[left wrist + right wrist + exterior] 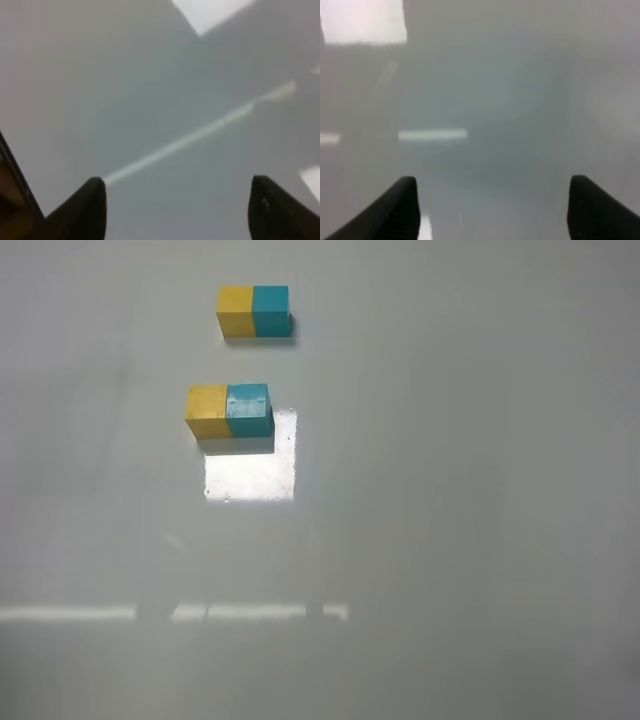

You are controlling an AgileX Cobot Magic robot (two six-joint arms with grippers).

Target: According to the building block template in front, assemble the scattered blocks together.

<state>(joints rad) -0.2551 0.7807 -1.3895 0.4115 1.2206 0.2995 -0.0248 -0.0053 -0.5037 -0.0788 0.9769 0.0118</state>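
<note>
No legible text — anywhere.

Yellow-teal template (254, 311) beyond touching yellow block (206, 411) and teal block (249, 410).

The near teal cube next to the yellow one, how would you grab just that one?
Come straight down on the small matte teal cube and pinch its front and back faces. Its left face sits flush against the mustard-yellow cube, so a side-to-side pinch has no room there.

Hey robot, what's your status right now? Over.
Left gripper open, empty. Right gripper open, empty. Yellow cube and teal cube side by side, matching template. Nothing in the way.
</note>
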